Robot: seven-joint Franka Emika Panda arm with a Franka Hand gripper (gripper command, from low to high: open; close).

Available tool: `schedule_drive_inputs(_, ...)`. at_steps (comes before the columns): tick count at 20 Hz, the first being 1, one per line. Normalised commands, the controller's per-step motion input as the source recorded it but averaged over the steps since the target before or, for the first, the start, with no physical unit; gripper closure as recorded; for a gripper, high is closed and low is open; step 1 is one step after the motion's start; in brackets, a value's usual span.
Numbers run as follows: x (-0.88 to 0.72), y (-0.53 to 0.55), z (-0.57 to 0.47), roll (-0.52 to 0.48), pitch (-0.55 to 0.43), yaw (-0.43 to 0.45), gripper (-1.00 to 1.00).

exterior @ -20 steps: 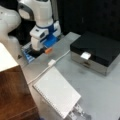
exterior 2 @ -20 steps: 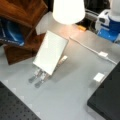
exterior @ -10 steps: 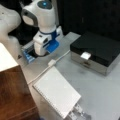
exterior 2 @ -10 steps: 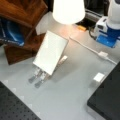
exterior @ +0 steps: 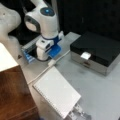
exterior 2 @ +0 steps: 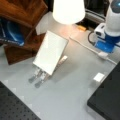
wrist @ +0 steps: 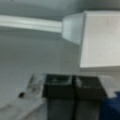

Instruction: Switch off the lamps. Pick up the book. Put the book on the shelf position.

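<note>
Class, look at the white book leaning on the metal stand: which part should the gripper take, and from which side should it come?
Probably the raised top edge of the book, approached from above. It leans tilted on the metal stand, so that edge stands free of the table while the lower edge sits in the stand. The gripper is down by the white cable switch, fingers together, apart from the book.
</note>
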Motion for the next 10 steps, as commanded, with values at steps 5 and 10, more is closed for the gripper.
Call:
schedule_drive_inputs(5,-0.42,-0.12,-0.28,0.042,-0.324,0.004,1.0)
schedule_drive_inputs(10,-0.45,-0.17,-0.32,0.02,-0.353,0.026,1.0)
